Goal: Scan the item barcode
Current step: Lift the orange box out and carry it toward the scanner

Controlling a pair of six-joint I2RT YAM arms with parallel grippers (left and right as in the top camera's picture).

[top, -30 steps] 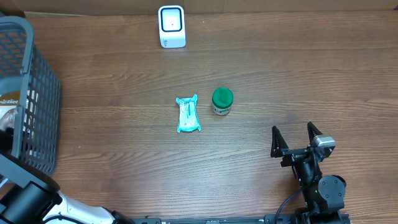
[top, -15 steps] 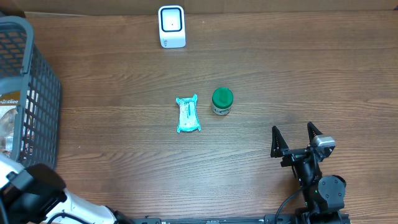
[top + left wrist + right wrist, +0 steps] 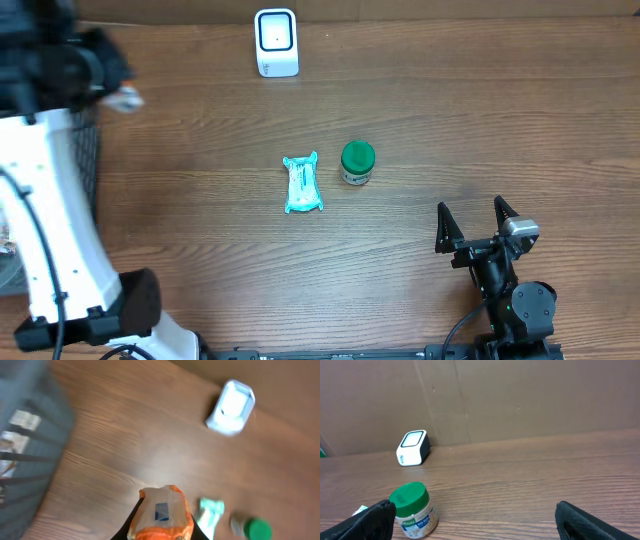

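My left gripper [image 3: 161, 530] is shut on an orange and white packet [image 3: 161, 510] with a small blue label, held high above the table. In the overhead view the left gripper [image 3: 112, 88] is at the far left, and the packet's pale end [image 3: 129, 99] sticks out of it. The white barcode scanner [image 3: 276, 42] stands at the back of the table, ahead and right of the packet in the left wrist view [image 3: 231, 406]. My right gripper [image 3: 476, 225] rests open near the front right, with nothing between its fingers.
A teal packet [image 3: 302, 184] and a green-lidded jar [image 3: 357, 162] sit mid-table; the jar [image 3: 413, 510] is well to the left of and ahead of my right gripper. A dark mesh basket [image 3: 25, 450] stands at the left edge, mostly hidden by the left arm in the overhead view.
The left arm has swung up from the front left corner to high over the left side of the table, near the basket. The right arm has not moved.
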